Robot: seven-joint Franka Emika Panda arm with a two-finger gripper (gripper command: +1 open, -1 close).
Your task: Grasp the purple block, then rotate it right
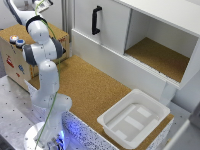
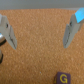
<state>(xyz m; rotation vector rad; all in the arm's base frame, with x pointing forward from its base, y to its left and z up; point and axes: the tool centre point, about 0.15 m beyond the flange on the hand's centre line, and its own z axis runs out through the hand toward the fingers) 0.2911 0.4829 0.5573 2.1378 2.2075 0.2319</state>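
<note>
Lying apart from gripper (image 2: 38, 34), purple block (image 2: 62, 78)

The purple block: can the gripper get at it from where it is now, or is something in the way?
Probably yes. In the wrist view the purple block lies alone on the cork surface, the gripper is open above it, and nothing lies between them.

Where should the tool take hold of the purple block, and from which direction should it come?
Grip the purple block on two opposite flat sides, coming straight down from above. It lies flat on the cork surface with its lettered face up, so the side faces look free. The tool is open but off the block, so it likely must shift over it first.
</note>
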